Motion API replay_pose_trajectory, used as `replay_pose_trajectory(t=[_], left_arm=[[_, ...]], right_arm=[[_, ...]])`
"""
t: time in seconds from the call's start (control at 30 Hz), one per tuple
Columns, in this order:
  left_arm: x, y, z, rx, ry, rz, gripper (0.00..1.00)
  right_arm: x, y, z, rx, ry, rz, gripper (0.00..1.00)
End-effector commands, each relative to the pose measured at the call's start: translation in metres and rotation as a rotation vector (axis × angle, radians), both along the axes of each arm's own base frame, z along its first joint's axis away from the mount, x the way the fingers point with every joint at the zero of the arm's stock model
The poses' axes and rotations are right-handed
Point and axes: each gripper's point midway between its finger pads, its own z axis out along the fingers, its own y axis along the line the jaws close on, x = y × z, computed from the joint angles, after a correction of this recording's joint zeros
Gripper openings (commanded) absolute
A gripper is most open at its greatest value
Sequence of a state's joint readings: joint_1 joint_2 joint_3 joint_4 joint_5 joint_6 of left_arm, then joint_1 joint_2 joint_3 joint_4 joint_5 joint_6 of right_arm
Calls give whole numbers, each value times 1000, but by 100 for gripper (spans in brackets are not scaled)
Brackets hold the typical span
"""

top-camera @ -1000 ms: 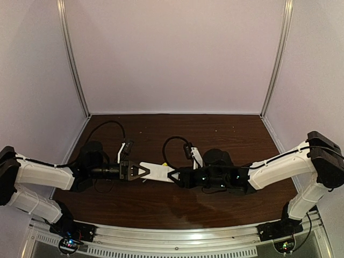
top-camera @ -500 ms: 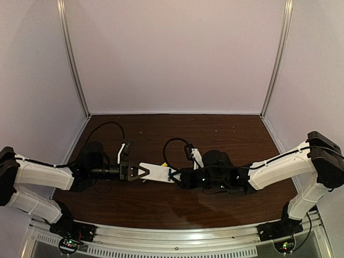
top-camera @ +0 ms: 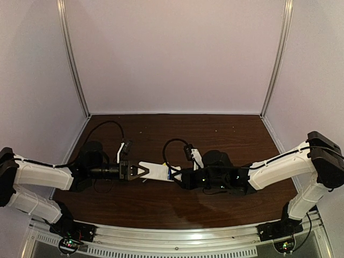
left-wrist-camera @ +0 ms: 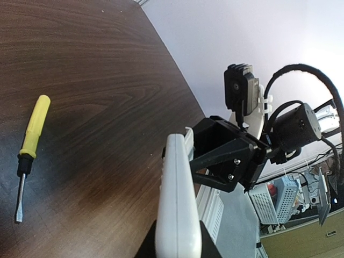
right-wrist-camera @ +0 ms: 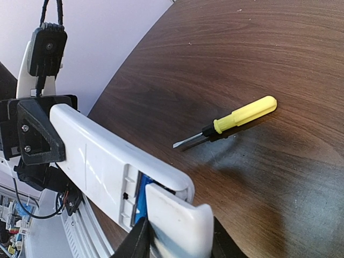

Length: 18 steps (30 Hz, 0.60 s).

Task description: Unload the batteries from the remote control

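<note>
In midair, flat white remote control (right-wrist-camera: 97, 156)

No text, label, brand name, number or sign is showing clearly enough to be read in any of the three camera views.

Screwdriver (right-wrist-camera: 231, 122) lies on table (right-wrist-camera: 269, 43) below raised remote control (right-wrist-camera: 102, 150)

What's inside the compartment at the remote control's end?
A strip of blue battery shows in the gap in the remote control. The white cover piece between the fingers of the right gripper hides the rest, so how many batteries are inside cannot be told.
</note>
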<state>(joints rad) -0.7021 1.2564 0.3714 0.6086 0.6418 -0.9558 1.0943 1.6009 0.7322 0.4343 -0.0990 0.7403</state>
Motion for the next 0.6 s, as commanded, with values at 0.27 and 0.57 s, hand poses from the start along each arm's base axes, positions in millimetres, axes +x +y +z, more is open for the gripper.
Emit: replay_pose_trajectory(t=[0.27, 0.57], left_arm=[[6, -4, 25, -47, -90, -2, 0], [7, 0, 26, -42, -92, 9, 0]], right_arm=[[-1, -7, -11, -48, 2, -4, 32], [-1, -12, -7, -52, -9, -12, 27]])
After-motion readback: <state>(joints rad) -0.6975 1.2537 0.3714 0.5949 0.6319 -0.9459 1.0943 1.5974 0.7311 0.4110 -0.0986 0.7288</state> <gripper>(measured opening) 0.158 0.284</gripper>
